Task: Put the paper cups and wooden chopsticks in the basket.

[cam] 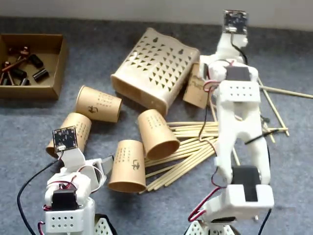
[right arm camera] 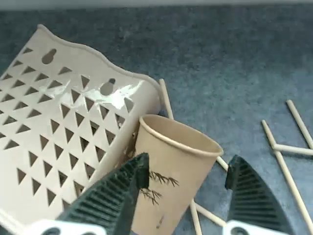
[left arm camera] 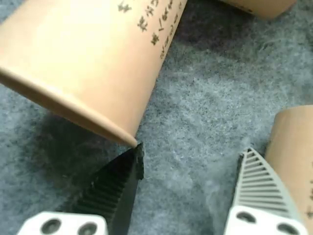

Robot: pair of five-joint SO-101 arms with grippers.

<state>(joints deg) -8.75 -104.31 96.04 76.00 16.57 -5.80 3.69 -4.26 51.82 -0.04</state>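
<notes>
High view finds the basket point(cam: 156, 68) tipped at 12 o'clock, chopsticks point(cam: 190, 129) strewn at 5; the right gripper point(right arm camera: 188, 164) gapes at a paper cup point(right arm camera: 171, 196) beside the basket, while the left gripper point(left arm camera: 193, 151) spreads wide between fallen cups point(left arm camera: 88, 63).

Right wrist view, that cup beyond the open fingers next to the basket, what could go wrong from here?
The basket lies tipped over with its patterned wall up, so a cup released above it would likely roll off. The right gripper is open short of the paper cup, which sits close beside the basket; closing could pinch the wall or crush the thin cup. Loose chopsticks nearby may snag.
</notes>
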